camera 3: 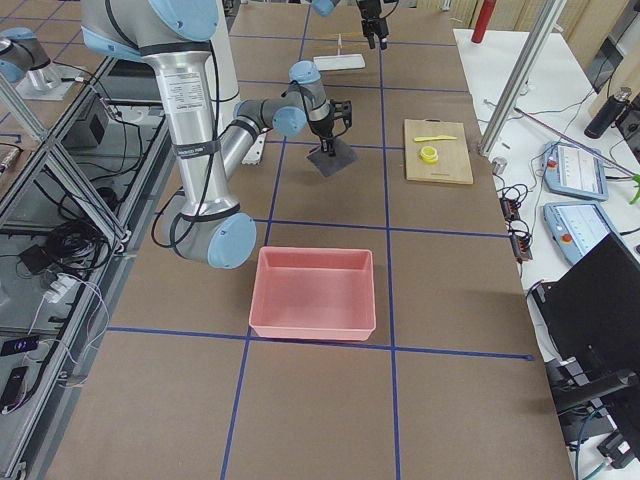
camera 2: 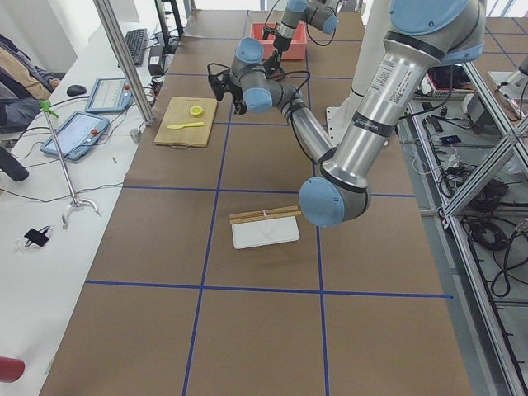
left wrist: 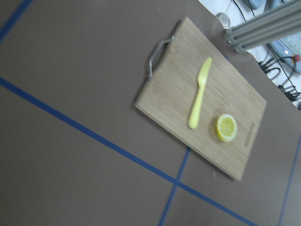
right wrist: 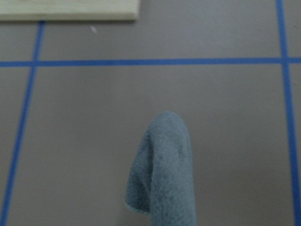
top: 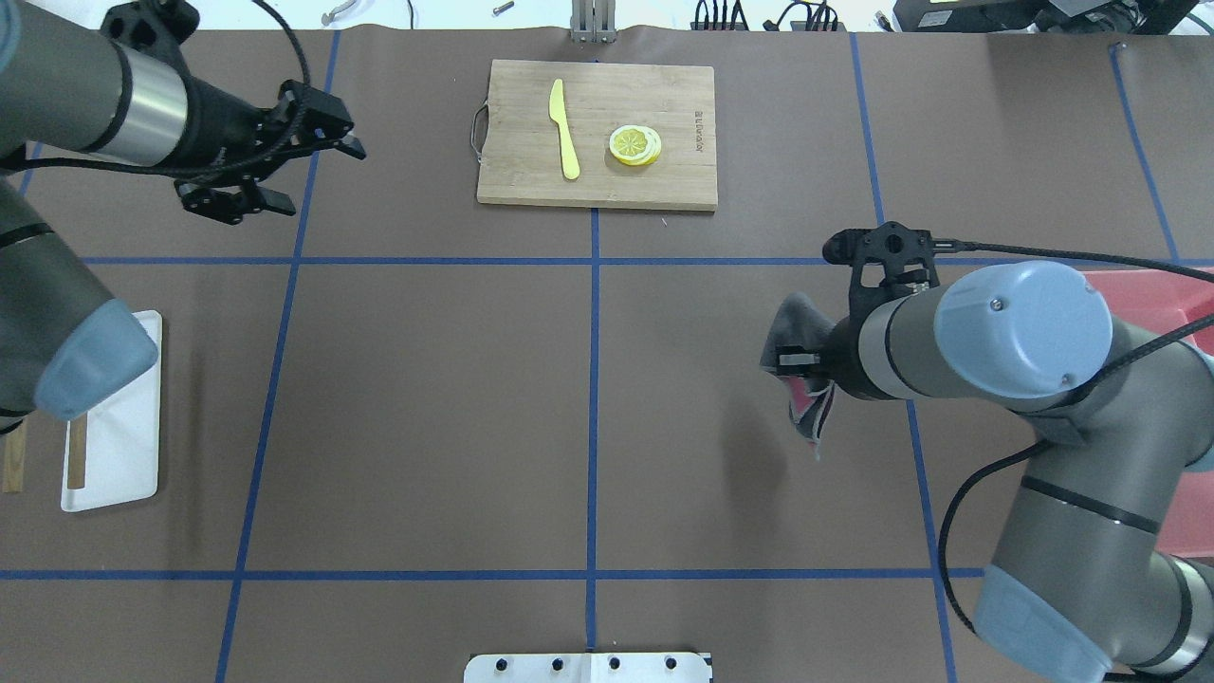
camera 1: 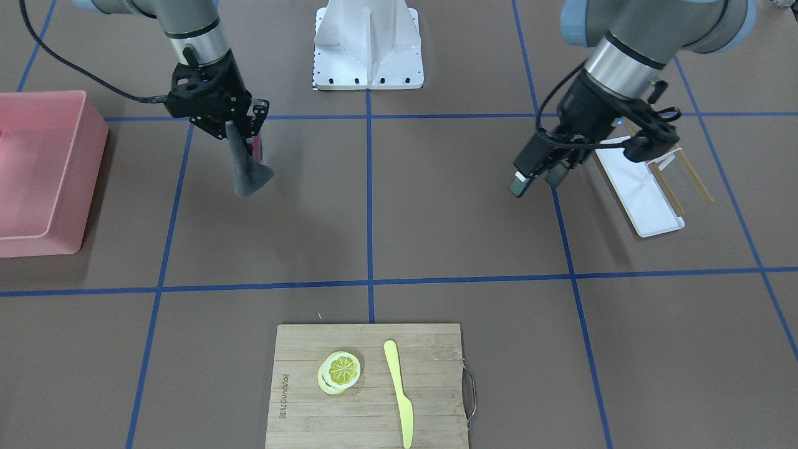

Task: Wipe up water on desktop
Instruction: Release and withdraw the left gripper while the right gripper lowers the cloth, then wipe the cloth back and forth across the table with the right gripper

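Note:
The desktop [camera 1: 436,206] is a matte brown surface with a blue tape grid; I see no water on it. My right gripper [camera 1: 246,121] is shut on a grey cloth [camera 1: 248,171], which hangs down from the fingers over the desktop. The cloth also shows in the overhead view [top: 795,327] and fills the lower middle of the right wrist view [right wrist: 164,174]. I cannot tell whether its lower end touches the surface. My left gripper [top: 321,178] is open and empty, held above the desktop to the left of the cutting board.
A bamboo cutting board [camera 1: 299,374] holds lemon slices [camera 1: 340,371] and a yellow knife [camera 1: 399,393]. A pink bin [camera 1: 93,174] stands on my right side. A white tray [camera 1: 629,181] with chopsticks lies under my left arm. The white robot base [camera 1: 368,50] is between the arms.

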Robot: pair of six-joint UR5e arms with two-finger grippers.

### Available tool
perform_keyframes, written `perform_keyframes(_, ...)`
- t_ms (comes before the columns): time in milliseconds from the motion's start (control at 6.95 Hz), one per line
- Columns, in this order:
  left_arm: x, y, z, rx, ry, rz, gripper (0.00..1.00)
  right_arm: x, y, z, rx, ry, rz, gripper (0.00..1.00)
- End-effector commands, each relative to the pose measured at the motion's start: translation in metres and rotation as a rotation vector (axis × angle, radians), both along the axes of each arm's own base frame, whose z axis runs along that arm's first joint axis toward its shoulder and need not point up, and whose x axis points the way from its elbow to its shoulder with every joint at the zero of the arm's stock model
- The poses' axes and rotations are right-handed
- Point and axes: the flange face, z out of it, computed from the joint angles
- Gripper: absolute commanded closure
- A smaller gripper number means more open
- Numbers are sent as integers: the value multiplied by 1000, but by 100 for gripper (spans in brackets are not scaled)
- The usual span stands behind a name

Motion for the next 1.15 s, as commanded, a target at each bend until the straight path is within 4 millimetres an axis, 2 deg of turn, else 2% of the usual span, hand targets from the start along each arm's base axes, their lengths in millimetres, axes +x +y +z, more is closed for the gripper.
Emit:
perform_keyframes(0,-82,-1,96,149,-221,63,3,41,10,95,-118,144,-118,100)
perform_keyframes(144,-120,4,136,212,-319,106,3,39,12,116,-142,175,-147,100)
perform_keyframes(288,-146,4,150,253,-367,119,3,22,11,117,-185,150,-190,100)
perform_keyframes(432,-149,3,152,249,-370,115,3,-12,3,113,-221,126,-222,100)
perform_keyframes(576,-149,3,151,252,-369,115,3,-48,1,81,-207,93,-244,100)
perform_keyframes(720,-151,8,154,246,-370,115,2,-87,11,49,-248,53,-221,100)
perform_keyframes(864,-152,8,154,246,-370,115,2,-133,21,-1,-285,-3,-206,100)
perform_keyframes(1008,-151,9,156,240,-363,124,2,-175,29,-38,-317,-40,-196,100)
